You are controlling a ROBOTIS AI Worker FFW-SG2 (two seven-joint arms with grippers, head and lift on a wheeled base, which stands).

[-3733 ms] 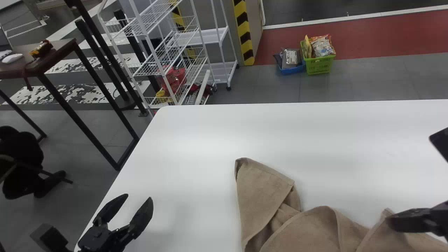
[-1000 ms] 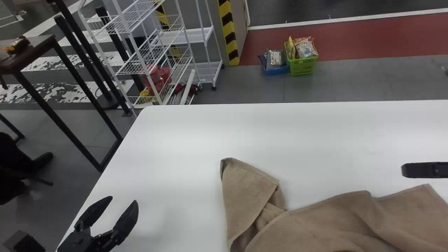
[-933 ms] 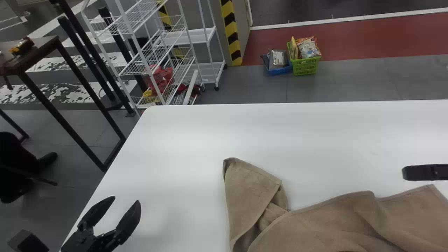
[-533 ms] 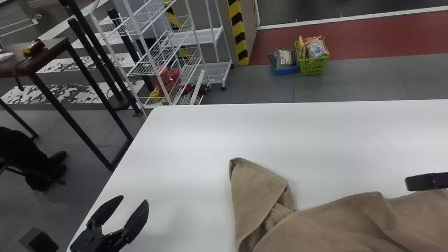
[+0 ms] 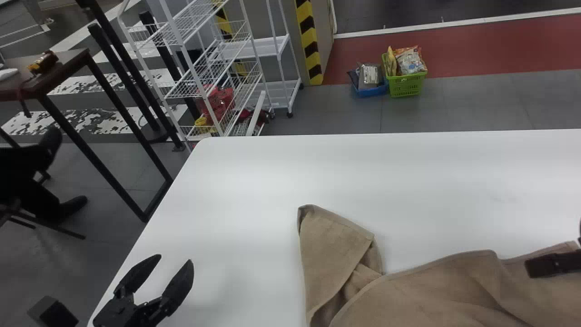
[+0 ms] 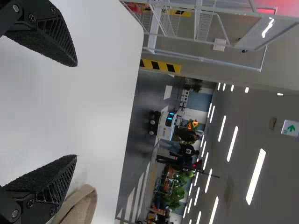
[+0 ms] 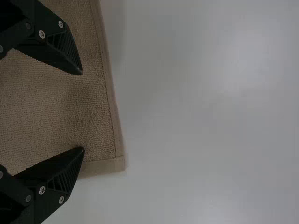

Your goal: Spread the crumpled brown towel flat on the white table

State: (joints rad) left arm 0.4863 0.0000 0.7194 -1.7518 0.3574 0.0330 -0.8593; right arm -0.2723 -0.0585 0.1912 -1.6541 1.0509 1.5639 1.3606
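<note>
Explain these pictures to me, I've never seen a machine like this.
This is a robot with two black arms, each ending in a gripper with two flat fingers. The head view looks forward and down from its head. The two wrist views come from cameras on the arms' wrists and are shown turned on their side.

On the white table lies a brown towel, partly folded over itself at its left end. The left gripper is open over the table, to the left of the towel. The right gripper is open above a towel corner. Both have their fingers spread, and neither holds anything.
</note>
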